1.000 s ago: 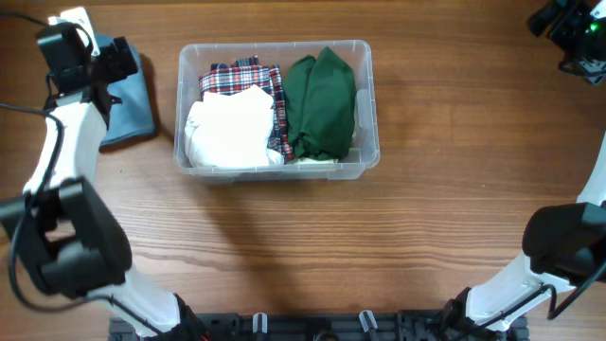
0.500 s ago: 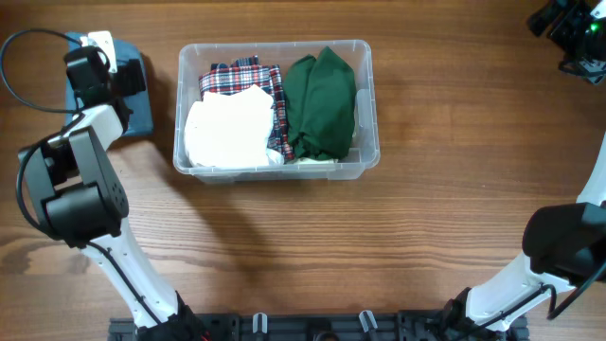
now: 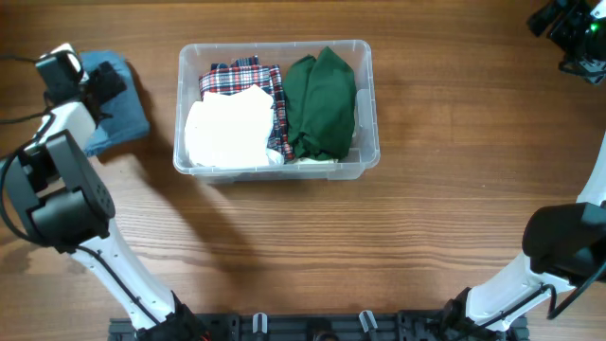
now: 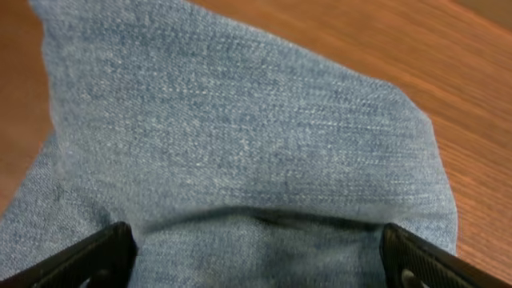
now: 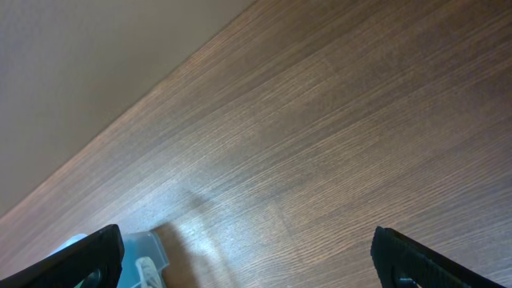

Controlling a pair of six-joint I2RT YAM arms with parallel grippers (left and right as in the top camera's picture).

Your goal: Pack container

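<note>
Brown wood-grain table (image 3: 426,218), a plain beige background beyond its edge. Clear rectangular plastic container (image 3: 275,171), far-centre, held a white cloth (image 3: 232,128), a plaid cloth (image 3: 241,74) and a green cloth (image 3: 322,99); the lower layers were indistinct. Folded blue denim cloth (image 4: 240,136), far-left edge, borders cropped. Left gripper (image 4: 256,260) straddled it, jaws spread. Right gripper (image 5: 248,256), far-right corner, jaws apart over bare wood.

Clear plastic container (image 3: 275,171), denim cloth (image 4: 240,128), wood table (image 3: 398,246).

The left arm (image 3: 66,128) has white tubular links joined by bulky black joint housings (image 3: 59,201), with a white camera module (image 3: 57,66) near its wrist. The right arm (image 3: 566,248) shares this white-and-black construction; a green indicator light (image 3: 593,28) glows on its black end.
</note>
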